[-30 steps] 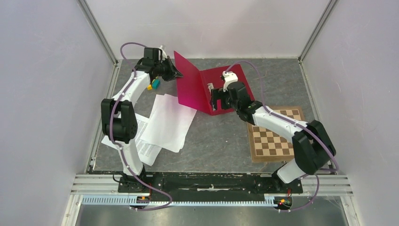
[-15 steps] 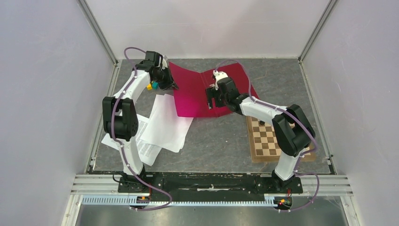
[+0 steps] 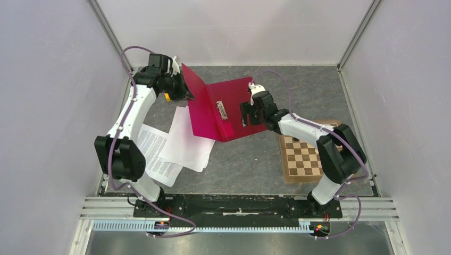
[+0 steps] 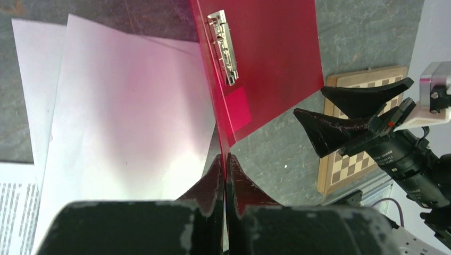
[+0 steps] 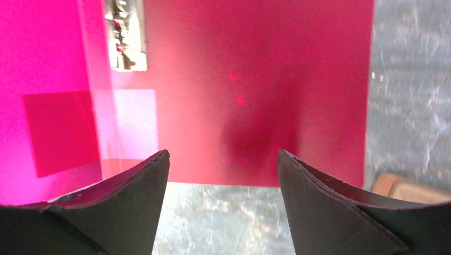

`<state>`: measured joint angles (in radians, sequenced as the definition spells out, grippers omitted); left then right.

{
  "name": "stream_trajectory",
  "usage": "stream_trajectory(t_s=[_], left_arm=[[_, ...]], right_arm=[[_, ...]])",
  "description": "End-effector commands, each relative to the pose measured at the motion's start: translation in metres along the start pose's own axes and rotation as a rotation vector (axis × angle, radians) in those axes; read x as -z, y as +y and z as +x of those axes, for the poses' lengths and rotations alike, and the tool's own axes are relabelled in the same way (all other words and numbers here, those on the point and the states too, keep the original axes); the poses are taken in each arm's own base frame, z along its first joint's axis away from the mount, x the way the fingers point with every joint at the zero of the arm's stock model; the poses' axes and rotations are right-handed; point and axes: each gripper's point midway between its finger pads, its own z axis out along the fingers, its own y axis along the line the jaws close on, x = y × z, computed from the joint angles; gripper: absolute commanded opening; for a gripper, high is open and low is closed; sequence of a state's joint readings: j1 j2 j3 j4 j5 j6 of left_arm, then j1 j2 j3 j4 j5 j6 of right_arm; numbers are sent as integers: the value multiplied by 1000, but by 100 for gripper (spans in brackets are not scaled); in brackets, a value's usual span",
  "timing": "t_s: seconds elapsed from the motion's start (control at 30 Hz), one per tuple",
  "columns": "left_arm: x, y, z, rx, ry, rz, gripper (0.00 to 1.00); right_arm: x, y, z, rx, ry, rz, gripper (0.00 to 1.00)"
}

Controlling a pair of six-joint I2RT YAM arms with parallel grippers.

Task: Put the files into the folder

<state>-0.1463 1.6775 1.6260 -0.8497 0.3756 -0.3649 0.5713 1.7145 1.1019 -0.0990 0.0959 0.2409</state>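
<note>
The red folder [image 3: 236, 103] lies open on the table, its left cover [image 3: 205, 111] raised steeply. My left gripper [image 3: 183, 89] is shut on that cover's far edge; in the left wrist view the jaws [image 4: 225, 159] pinch the thin red edge [image 4: 266, 64]. The metal clip [image 4: 223, 45] and pink patch [image 4: 237, 109] show inside. My right gripper [image 3: 245, 114] is open and empty, low over the flat half's near edge [image 5: 255, 79], jaws wide [image 5: 223, 159]. The files [image 3: 186, 141] lie left of the folder, blank sides up [image 4: 122, 122], with a printed sheet [image 3: 157, 154] below.
A brown chessboard [image 3: 308, 154] lies at the right, just beyond my right arm. A small yellow block [image 3: 168, 97] sits by my left gripper. Enclosure walls and metal posts ring the grey table [image 3: 250, 159].
The left cover, nearly flat half a second ago, now stands up again, lifted by my left gripper, which moved left. The folder has shifted towards the front. My right gripper moved lower.
</note>
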Motion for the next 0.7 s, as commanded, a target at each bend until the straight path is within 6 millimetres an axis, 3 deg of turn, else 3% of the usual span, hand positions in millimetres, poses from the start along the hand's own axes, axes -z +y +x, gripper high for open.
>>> stream_trajectory(t_s=[0.0, 0.23, 0.33, 0.47, 0.67], left_arm=[[28, -4, 22, -43, 9, 13, 2], [52, 7, 49, -62, 29, -43, 2], [51, 2, 60, -46, 53, -7, 2], [50, -7, 71, -65, 72, 10, 2], [40, -21, 92, -115, 129, 28, 2]], right_arm=[[22, -10, 18, -70, 1, 36, 75], [35, -17, 64, -118, 36, 68, 63], [39, -34, 90, -141, 53, 160, 54], [51, -60, 116, -191, 23, 269, 53], [68, -90, 134, -238, -45, 397, 51]])
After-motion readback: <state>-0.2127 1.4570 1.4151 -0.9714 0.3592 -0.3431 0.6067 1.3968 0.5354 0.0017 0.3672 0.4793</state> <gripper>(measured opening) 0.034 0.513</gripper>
